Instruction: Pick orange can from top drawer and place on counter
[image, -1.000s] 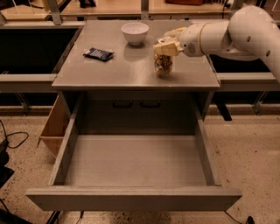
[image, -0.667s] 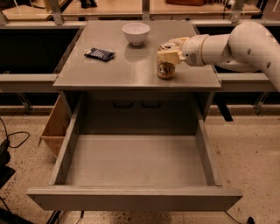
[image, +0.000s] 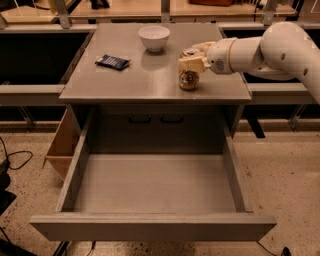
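Observation:
The orange can (image: 189, 80) stands upright on the counter (image: 145, 77), near its right front part. My gripper (image: 193, 57) reaches in from the right and its fingers (image: 189, 64) are opening around the can's upper part and silver top. The white arm stretches off to the right edge of the view. The top drawer (image: 155, 185) is pulled fully open below the counter and its flat bottom holds nothing.
A white bowl (image: 154, 37) stands at the back of the counter, left of the can. A dark flat packet (image: 113, 61) lies at the counter's left. A grey panel with two dark handles (image: 155, 119) sits behind the drawer. A cardboard box (image: 62, 145) stands at the left.
The can has come down a little and now rests on the counter. My arm has moved slightly down with the gripper still at the can's top.

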